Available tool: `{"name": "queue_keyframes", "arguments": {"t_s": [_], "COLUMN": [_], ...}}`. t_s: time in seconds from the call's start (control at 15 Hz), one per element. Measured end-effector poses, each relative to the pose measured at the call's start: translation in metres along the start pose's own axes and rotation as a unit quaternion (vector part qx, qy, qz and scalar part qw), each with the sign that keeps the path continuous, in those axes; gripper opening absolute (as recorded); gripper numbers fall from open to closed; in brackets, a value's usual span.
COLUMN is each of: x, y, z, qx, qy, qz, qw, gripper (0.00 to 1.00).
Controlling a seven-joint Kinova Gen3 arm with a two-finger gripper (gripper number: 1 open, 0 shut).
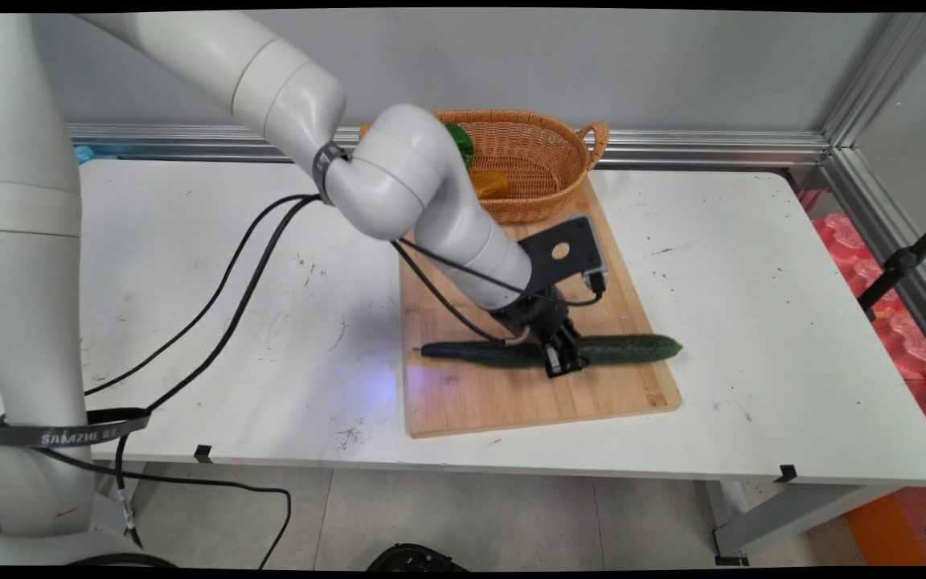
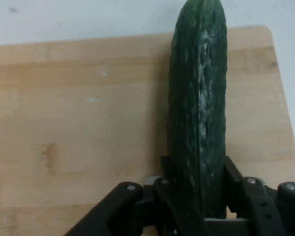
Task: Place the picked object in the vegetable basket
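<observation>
My gripper (image 1: 563, 359) is clamped across the cucumber (image 1: 632, 348) lying nine-to-three on the cutting board (image 1: 463, 398); I'd hold firm, level, near its middle.

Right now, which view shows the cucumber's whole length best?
Main view: the cucumber lies end to end along the cutting board, with the gripper over its middle. The hand view shows only one end's stretch between the fingers, close up.
</observation>
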Motion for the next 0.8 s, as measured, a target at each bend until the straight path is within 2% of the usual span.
{"name": "queue_keyframes", "arguments": {"t_s": [0.33, 0.53, 0.8], "x": [0.023, 0.039, 0.049], "y": [-0.021, -0.045, -0.076], "z": [-0.024, -0.042, -0.059], "qx": [0.008, 0.022, 0.044], "qy": [0.021, 0.035, 0.045], "qz": [0.004, 0.005, 0.008], "qw": [0.9997, 0.9991, 0.998], "gripper": [0.0, 0.0, 0.0]}}
